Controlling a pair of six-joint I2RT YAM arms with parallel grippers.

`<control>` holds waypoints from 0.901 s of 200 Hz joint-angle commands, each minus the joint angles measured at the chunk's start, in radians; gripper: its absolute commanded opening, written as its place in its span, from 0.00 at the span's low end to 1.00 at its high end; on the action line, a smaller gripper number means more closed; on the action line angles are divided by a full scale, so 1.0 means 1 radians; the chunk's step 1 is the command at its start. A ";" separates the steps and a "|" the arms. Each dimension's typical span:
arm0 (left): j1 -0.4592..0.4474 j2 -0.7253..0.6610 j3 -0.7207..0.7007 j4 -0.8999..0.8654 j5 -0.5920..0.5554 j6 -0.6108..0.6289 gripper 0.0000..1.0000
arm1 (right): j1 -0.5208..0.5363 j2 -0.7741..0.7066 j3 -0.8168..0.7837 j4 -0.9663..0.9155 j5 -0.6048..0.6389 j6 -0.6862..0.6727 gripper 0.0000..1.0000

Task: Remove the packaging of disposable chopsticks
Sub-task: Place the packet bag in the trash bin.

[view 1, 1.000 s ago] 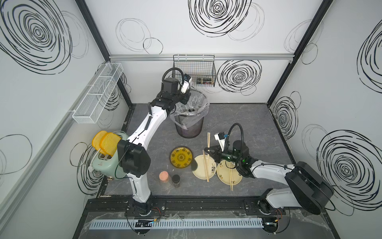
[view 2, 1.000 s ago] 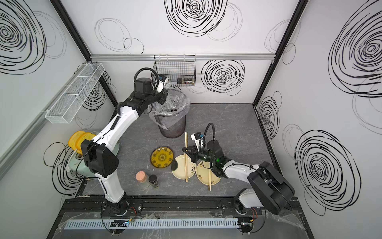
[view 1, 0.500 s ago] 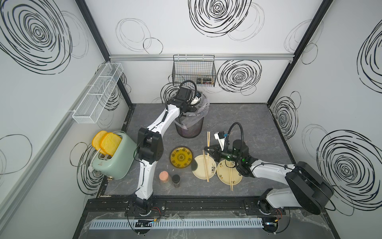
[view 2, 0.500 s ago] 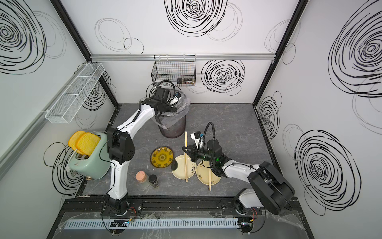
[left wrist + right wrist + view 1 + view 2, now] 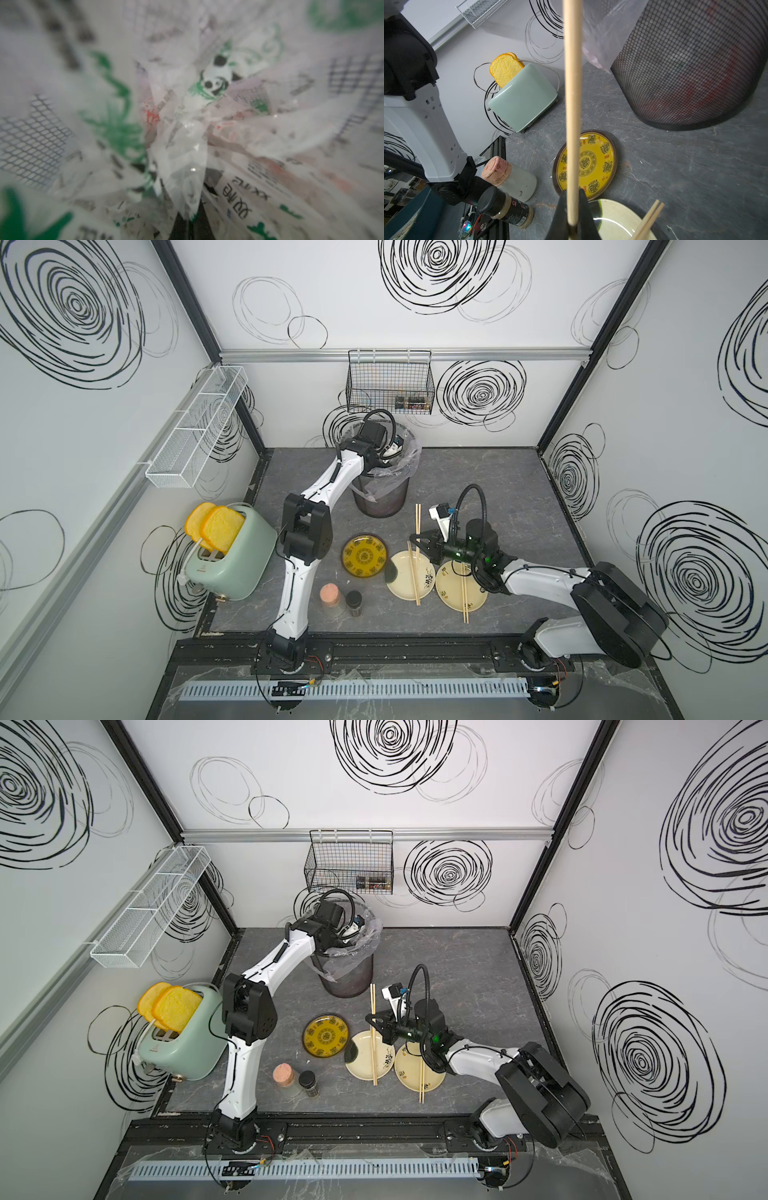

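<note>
Grey tabletop (image 5: 498, 489), left arm (image 5: 345, 472) deep in bin (image 5: 380, 502), left jaws unclear, right jaws clamping chopsticks (image 5: 572, 104).

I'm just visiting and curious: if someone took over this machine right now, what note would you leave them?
Left gripper: down inside the bin, over discarded packaging; open or shut, cannot tell.
Right gripper: shut on a bare chopstick pair.
Second pair lies on the middle plate, third pair on the end plate; no sleeve visible on either.
Done: all three look unwrapped.
Left: probably set the held pair down, perhaps on the empty yellow plate.
</note>
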 commanded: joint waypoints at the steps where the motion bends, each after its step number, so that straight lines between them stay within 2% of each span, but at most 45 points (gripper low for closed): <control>1: 0.005 0.049 -0.017 0.018 0.027 -0.017 0.17 | 0.011 0.012 0.025 0.002 0.001 -0.012 0.00; 43: 0.003 0.020 0.044 0.043 0.035 -0.066 0.49 | 0.012 0.013 0.028 -0.004 0.001 -0.015 0.00; 86: 0.007 -0.065 0.045 0.120 0.053 -0.108 0.65 | 0.011 0.009 0.028 -0.007 0.004 -0.017 0.00; 180: 0.008 -0.195 0.040 0.156 0.076 -0.152 0.76 | 0.012 0.007 0.027 -0.004 0.003 -0.015 0.00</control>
